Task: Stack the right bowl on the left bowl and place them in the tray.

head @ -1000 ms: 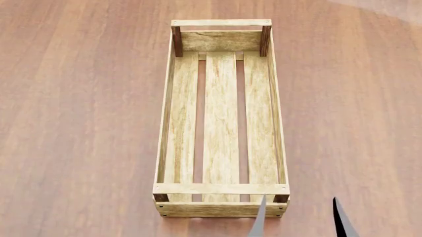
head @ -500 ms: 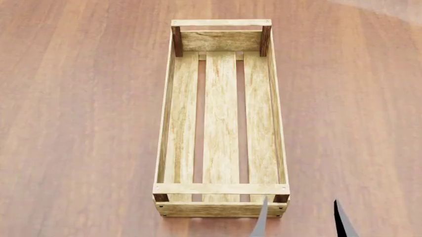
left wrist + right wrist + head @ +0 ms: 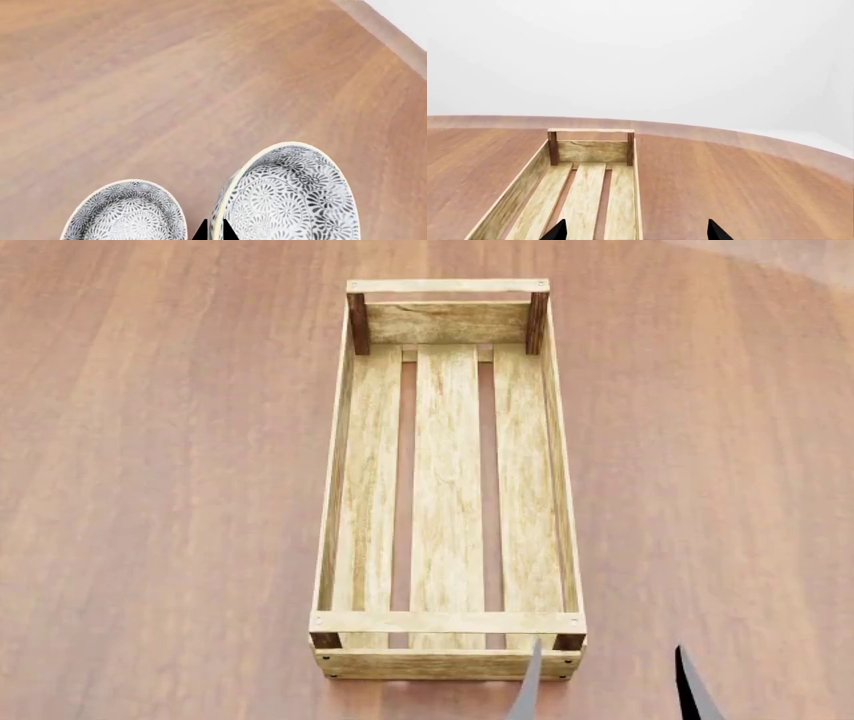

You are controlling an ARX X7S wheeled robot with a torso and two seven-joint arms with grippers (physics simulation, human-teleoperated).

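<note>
With my left gripper (image 3: pixel 215 231) closed on its rim, I had the right grey floral-patterned ceramic bowl held up at a tilt, the other bowl on the table

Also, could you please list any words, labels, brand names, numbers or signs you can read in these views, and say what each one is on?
None: no readable text shows in any view.
The tray is bare light wood, with no stamp or label.
The two bowls carry only a floral pattern, no lettering.
The wooden table has grain only.
The right gripper and left gripper show plain dark fingertips.
</note>
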